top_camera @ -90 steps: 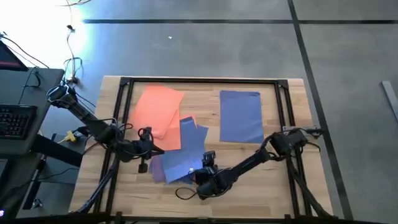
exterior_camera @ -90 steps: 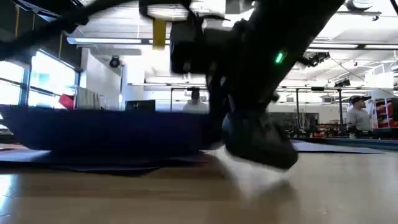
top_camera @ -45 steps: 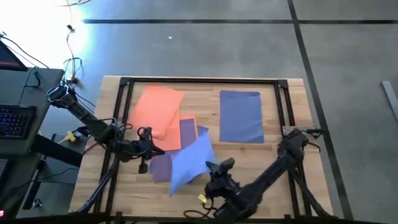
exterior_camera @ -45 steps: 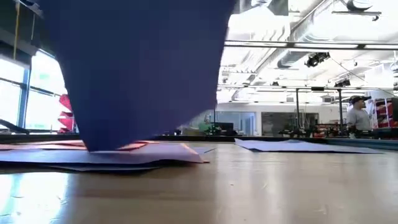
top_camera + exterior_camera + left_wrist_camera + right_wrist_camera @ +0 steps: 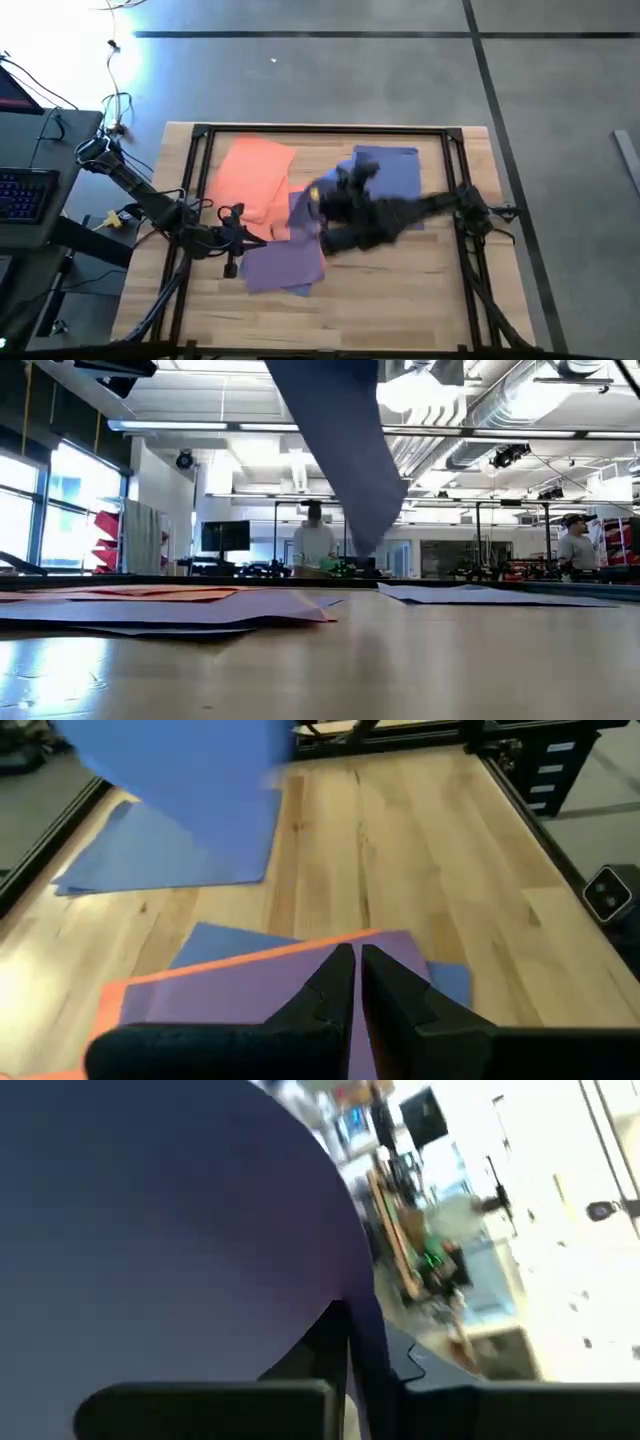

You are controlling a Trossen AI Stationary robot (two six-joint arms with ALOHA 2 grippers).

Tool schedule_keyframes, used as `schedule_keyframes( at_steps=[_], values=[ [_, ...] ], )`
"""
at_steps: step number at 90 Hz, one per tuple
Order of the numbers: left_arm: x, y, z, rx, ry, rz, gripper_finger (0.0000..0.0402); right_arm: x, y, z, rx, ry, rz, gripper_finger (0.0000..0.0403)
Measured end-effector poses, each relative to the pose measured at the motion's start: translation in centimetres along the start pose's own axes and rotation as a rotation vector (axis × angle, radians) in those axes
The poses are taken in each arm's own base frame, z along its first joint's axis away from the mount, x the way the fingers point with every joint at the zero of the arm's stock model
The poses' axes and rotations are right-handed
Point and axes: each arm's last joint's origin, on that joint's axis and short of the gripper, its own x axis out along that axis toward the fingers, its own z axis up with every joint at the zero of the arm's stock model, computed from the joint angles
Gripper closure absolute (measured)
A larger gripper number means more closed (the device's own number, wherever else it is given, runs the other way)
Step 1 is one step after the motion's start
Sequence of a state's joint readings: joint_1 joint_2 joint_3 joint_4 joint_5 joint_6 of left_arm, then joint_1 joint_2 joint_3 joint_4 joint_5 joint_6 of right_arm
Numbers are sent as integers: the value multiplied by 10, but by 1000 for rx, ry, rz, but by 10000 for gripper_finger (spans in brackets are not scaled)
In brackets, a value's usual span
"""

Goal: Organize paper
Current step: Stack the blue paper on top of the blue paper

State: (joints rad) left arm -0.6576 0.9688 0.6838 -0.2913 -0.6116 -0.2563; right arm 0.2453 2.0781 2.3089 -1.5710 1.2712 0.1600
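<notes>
A moment ago my right gripper [image 5: 318, 197] was low at the near edge of the table [image 5: 400, 290], pulling a blue sheet [image 5: 340, 450] up off the mixed pile [image 5: 285, 268]. Now that arm has swung across the middle, and the sheet hangs in the air from my right fingers [image 5: 340, 1355], which are pinched tight on its edge. I am over the gap between the mixed pile and the blue stack [image 5: 395, 190] at the far right side. I think this means the blue sheet is on its way to join the other blue ones, so one more piece is getting sorted.

My left gripper [image 5: 232, 240] sits at the left side of the mixed pile. Its fingers [image 5: 335, 990] are pressed together over the purple sheet [image 5: 250, 990]. I cannot see any paper caught between them.

Here is my count. There is one orange pile [image 5: 255, 175] at the far left, and I cannot tell how many sheets are in it. There is one blue stack at the far right. There is one blue sheet in the air. In the mixed pile I see one big purple sheet on top, with an orange edge and bits of blue peeking out under it. More may hide below. I also see two people [image 5: 313, 540] far off in the room.
</notes>
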Motion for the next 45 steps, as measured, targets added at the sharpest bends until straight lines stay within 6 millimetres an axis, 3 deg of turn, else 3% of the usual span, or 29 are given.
schedule_keyframes(
  at_steps=[11, 19, 35, 45],
  values=[
    [0, 0, 0, 2, 2, -1, 402, 49, -16, -4, -71, 121, -37, 403],
    [-1, -2, -1, 8, 4, -10, 402, 70, -25, -8, -82, 174, -67, 403],
    [-5, -7, -3, 24, 5, -36, 402, 71, -22, -10, -118, 182, -60, 403],
    [-7, -11, -4, 25, 8, -55, 402, 66, -7, -32, -149, 205, -24, 403]
  ],
)
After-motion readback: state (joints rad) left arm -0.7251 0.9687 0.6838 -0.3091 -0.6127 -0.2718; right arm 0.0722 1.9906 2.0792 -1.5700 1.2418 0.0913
